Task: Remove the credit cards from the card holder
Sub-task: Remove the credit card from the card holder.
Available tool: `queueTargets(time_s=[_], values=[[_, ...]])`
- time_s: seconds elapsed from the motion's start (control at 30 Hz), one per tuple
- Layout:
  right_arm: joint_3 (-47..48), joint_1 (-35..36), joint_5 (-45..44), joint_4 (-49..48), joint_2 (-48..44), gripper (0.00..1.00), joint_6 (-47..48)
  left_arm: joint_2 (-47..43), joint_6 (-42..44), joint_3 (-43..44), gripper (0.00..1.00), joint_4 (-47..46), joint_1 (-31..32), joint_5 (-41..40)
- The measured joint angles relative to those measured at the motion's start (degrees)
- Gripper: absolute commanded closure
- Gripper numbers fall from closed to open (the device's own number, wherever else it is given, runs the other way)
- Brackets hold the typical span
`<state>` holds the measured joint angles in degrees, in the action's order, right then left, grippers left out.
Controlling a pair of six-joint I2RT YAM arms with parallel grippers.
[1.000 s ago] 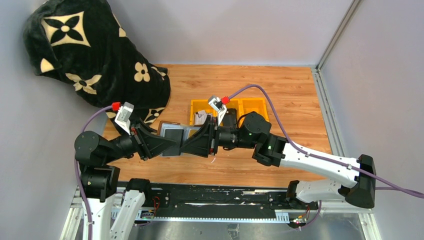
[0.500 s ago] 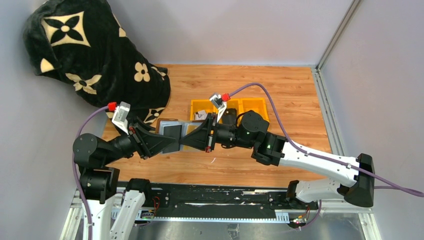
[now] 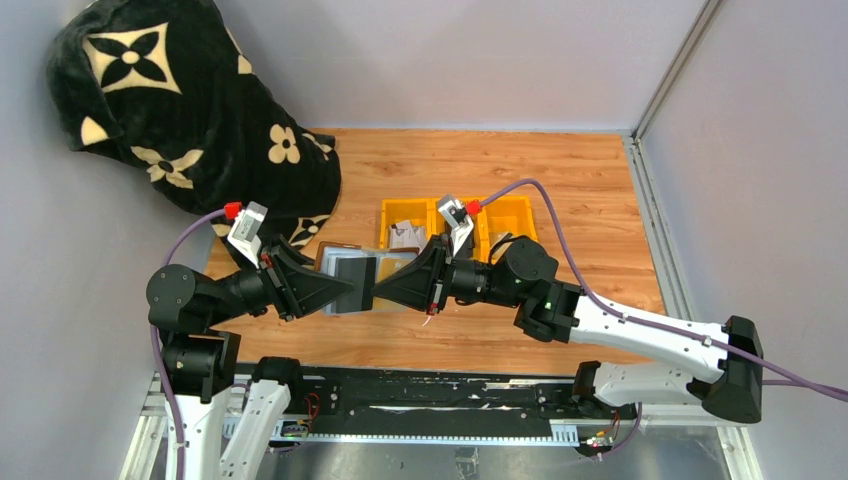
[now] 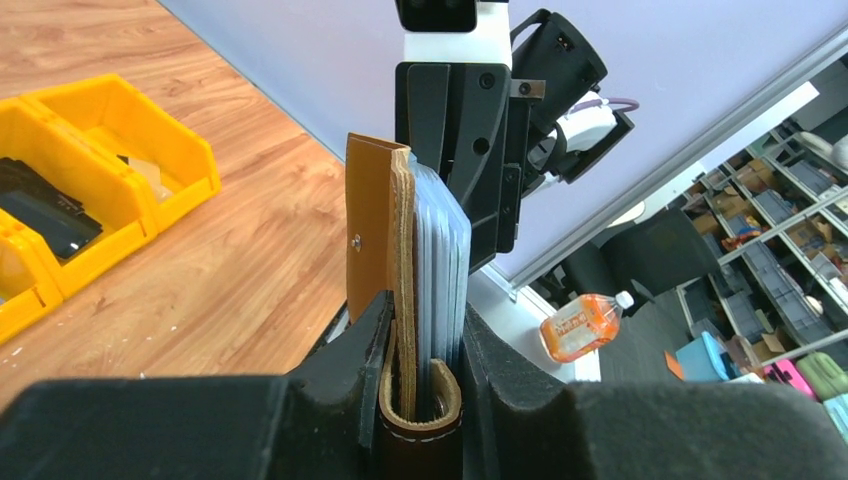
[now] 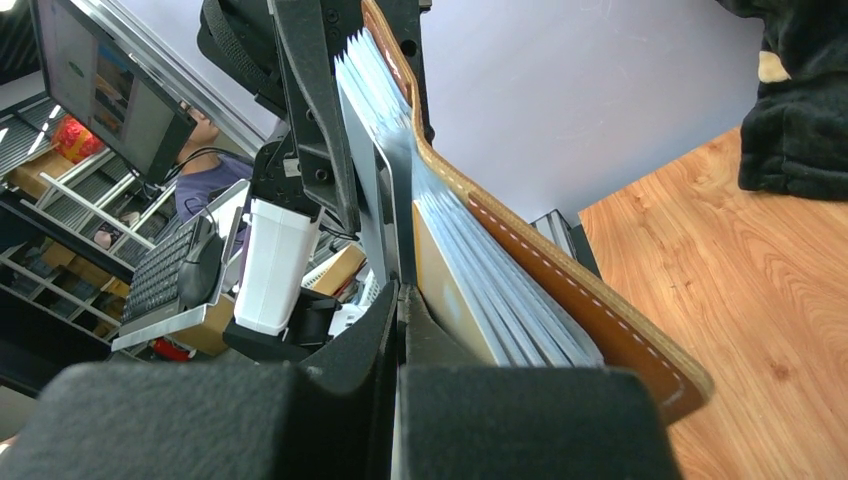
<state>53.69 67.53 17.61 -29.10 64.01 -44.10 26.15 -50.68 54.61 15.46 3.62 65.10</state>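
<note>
Mid-frame | my left gripper [image 4: 420,345] clamps the brown leather card holder [image 4: 375,240] | right gripper [image 5: 400,305] pinched shut on a thin grey card [image 5: 385,200] | I judge the rest not yet out

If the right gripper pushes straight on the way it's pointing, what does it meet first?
The card holder: the right gripper is shut among its sleeves. Just beyond, probably head-on, the left gripper clamping the holder's fold.

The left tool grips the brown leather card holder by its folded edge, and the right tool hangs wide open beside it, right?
Not quite: the right tool is shut, pinching what looks like a thin grey sheet inside the brown leather card holder, as the right wrist view shows. The left tool does grip its folded edge.
</note>
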Motion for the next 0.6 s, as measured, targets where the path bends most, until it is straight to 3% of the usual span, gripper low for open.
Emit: queueTargets(time_s=[0.1, 0.23, 0.3, 0.43, 0.53, 0.6], values=[[-0.6, 0.0, -0.1, 0.2, -0.9, 1.0, 0.1, 0.0, -0.4, 0.0, 0.78, -0.3, 0.0, 0.3], [-1.2, 0.0, -0.3, 0.6, -2.0, 0.97, 0.2, 0.0, -0.6, 0.0, 0.91, -0.8, 0.0, 0.5], [-1.2, 0.0, 0.1, 0.5, -1.9, 0.82, 0.2, 0.0, -0.6, 0.0, 0.99, -0.9, 0.0, 0.5], [-0.3, 0.0, 2.8, -0.7, 0.0, 0.61, -0.9, 0.0, -0.3, 0.0, 1.0, -0.9, 0.0, 0.0], [1.0, 0.0, 4.8, -2.2, 1.7, 0.59, -1.8, 0.0, -0.2, 0.0, 1.0, -0.9, 0.0, -0.5], [1.8, 0.0, 5.4, -2.5, 2.3, 0.67, -2.0, 0.0, -0.3, 0.0, 1.0, -0.9, 0.0, -0.6]])
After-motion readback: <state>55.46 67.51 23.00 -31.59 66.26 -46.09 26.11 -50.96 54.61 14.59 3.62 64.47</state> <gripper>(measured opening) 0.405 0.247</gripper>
